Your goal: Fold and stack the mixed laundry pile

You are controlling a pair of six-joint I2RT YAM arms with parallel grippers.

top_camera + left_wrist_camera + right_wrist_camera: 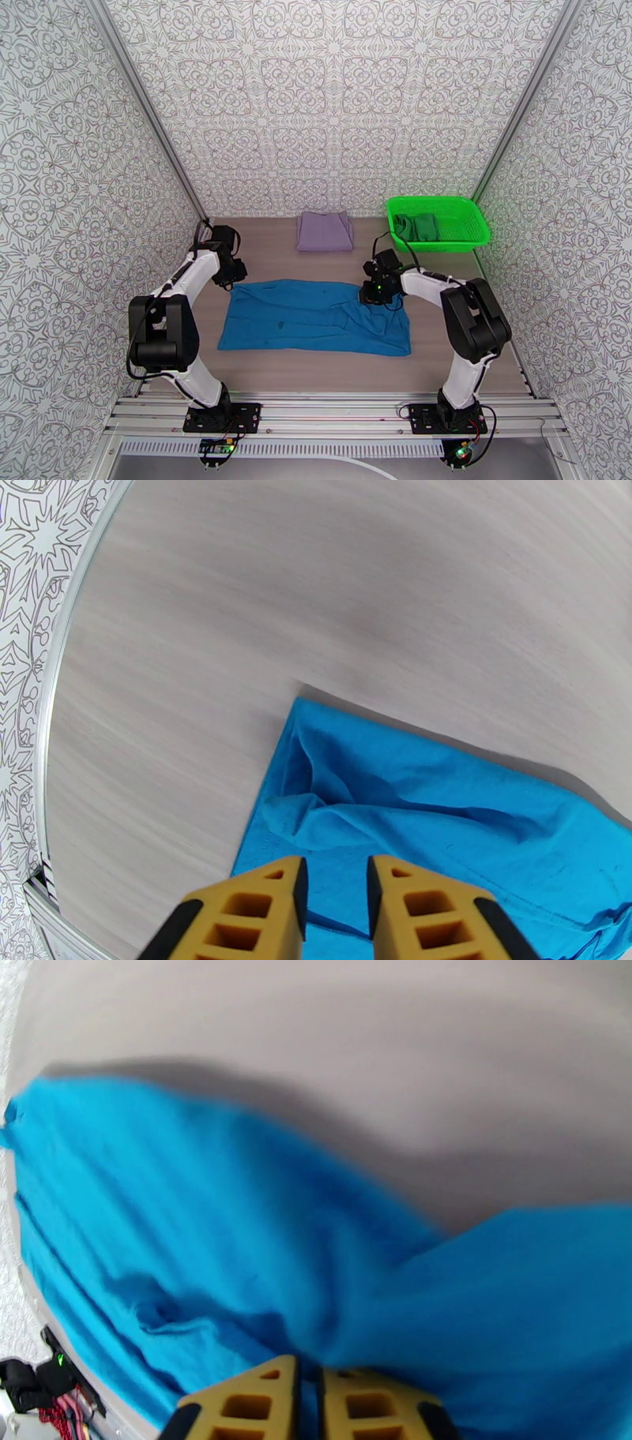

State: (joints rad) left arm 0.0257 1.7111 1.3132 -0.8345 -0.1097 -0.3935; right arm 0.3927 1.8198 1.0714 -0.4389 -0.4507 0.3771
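Plenty of bare table point(316, 371) lies between the arm bases and the near hem of the blue shirt point(308, 320), so I have open room on the near side to bring a fold toward me.

The shirt lies flat mid-table, and both arms work its far edge. The right gripper point(375, 294) is clamped on a bunch of blue cloth near the far right corner. From the right wrist I see the fabric point(197, 1220) rising out of the closed fingers point(310, 1366). The left gripper point(230, 278) hangs over the far left corner with its fingers point(337, 867) a little apart and nothing pinched; blue cloth point(411, 811) lies just beyond them.

My worry is that uneven hold. If the right side pulls alone, the shirt will likely skew and wrinkle. The left may also catch a single layer or miss the corner, which sits close to the left wall point(170, 158).

Farther back, the lavender-grey garment point(325, 231) lies folded, apart from the shirt's far edge by a narrow strip. A high sweep could brush it. At far right the dark green garment point(419, 226) waits in the basket point(442, 245), close to the right arm, so wide swings there risk knocking it.
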